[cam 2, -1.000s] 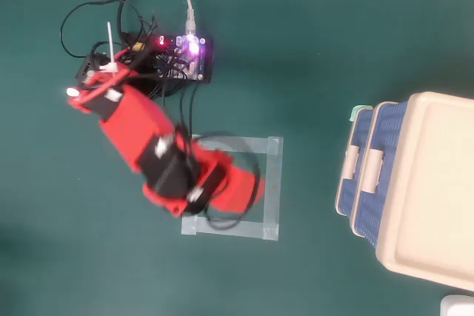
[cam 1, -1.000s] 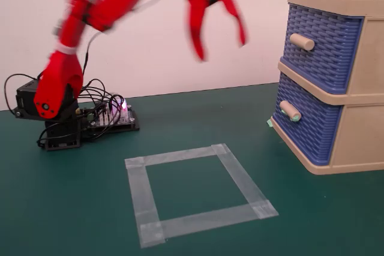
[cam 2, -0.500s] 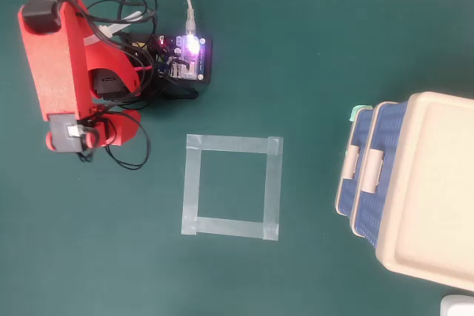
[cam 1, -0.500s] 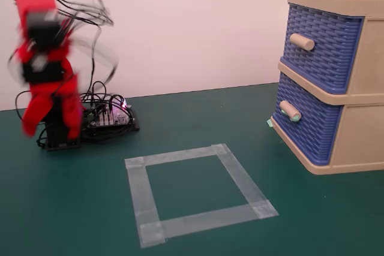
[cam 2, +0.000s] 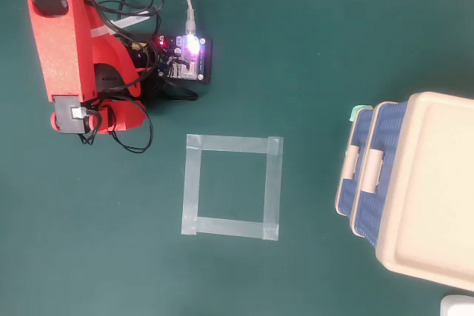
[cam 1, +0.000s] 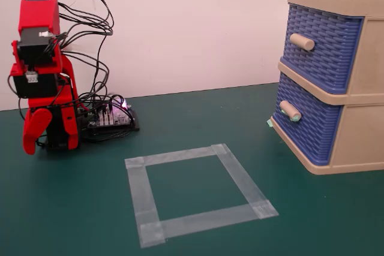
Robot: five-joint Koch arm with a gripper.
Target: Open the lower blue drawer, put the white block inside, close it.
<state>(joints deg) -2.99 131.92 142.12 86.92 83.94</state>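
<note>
The lower blue drawer [cam 1: 312, 125] sits shut in the beige cabinet [cam 1: 366, 130] at the right, and its peg handle [cam 1: 290, 111] has pale teal ends. It also shows in the overhead view [cam 2: 358, 129]. The white block is not in view. My red gripper [cam 1: 31, 143] hangs folded down at the arm's base at the far left, far from the cabinet and holding nothing. The gripper is part open. In the overhead view the gripper [cam 2: 122, 115] lies under the folded arm.
An upper blue drawer [cam 1: 321, 43] with a plain beige handle is shut above the lower one. A square of pale tape [cam 1: 195, 191] lies on the green mat with nothing inside it. A lit circuit board [cam 1: 108, 115] and cables sit beside the arm's base. A white corner [cam 2: 459, 306] shows at the overhead view's bottom right.
</note>
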